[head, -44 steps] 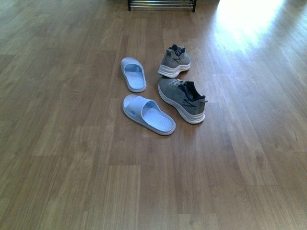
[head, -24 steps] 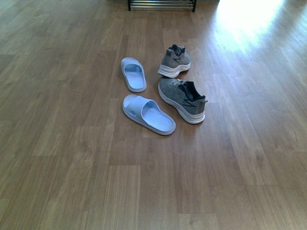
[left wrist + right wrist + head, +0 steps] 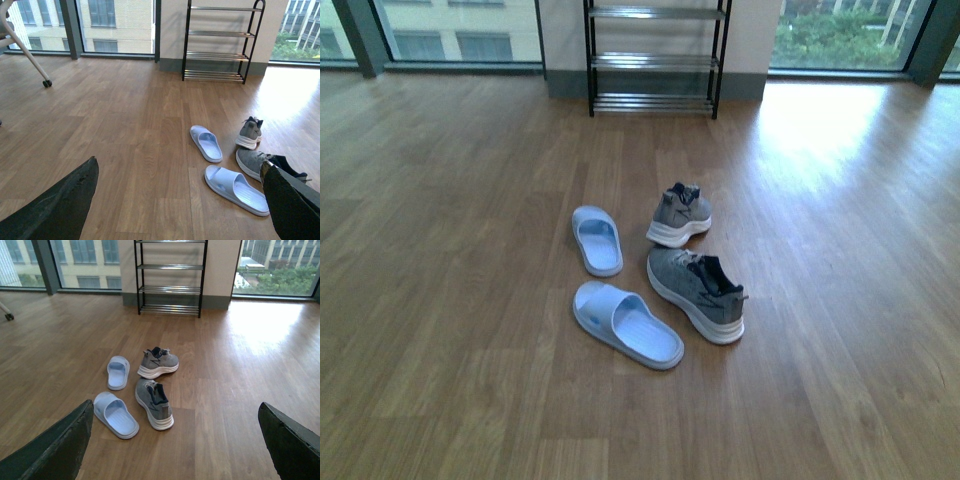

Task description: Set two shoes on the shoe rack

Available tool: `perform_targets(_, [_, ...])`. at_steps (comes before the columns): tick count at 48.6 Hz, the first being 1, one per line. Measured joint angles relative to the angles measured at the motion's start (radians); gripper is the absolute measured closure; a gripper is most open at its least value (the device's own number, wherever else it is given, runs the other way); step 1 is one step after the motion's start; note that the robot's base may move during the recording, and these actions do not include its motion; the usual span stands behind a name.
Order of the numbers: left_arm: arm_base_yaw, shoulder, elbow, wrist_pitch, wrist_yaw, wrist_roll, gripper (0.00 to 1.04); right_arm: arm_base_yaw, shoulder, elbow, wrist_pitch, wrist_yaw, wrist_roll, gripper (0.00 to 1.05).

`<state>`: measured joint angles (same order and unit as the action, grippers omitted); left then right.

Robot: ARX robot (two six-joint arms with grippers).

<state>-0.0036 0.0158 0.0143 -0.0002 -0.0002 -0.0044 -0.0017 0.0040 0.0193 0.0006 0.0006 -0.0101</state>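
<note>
Two grey knit sneakers lie on the wood floor: the nearer one (image 3: 698, 292) (image 3: 154, 403) (image 3: 260, 162) and the farther one (image 3: 681, 214) (image 3: 158, 362) (image 3: 250, 132). Left of them lie two pale-blue slippers, near (image 3: 626, 323) (image 3: 115, 414) (image 3: 236, 189) and far (image 3: 597, 239) (image 3: 118, 372) (image 3: 206, 143). The shoe rack (image 3: 654, 60) (image 3: 170, 277) (image 3: 220, 42), black frame with silver rod shelves, stands against the far wall. No arm shows in the front view. My left gripper (image 3: 180, 200) and right gripper (image 3: 175, 445) are both open, held above the floor short of the shoes, holding nothing.
Large windows flank the rack along the far wall. A white wheeled leg (image 3: 30, 50) stands at the far left of the room. Bright sunlight glares on the floor (image 3: 820, 130) right of the rack.
The front view has tilted up: the shoes sit lower in the picture and the lower parts of the rack and windows have come into sight. The shoes have not moved on the floor.
</note>
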Motion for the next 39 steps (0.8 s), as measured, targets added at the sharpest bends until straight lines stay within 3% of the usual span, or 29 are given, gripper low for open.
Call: perform_targets(39, [0.0, 0.0, 0.0, 0.0, 0.0, 0.0, 0.09, 0.0, 0.0, 0.0, 0.0, 0.0, 0.0, 0.09])
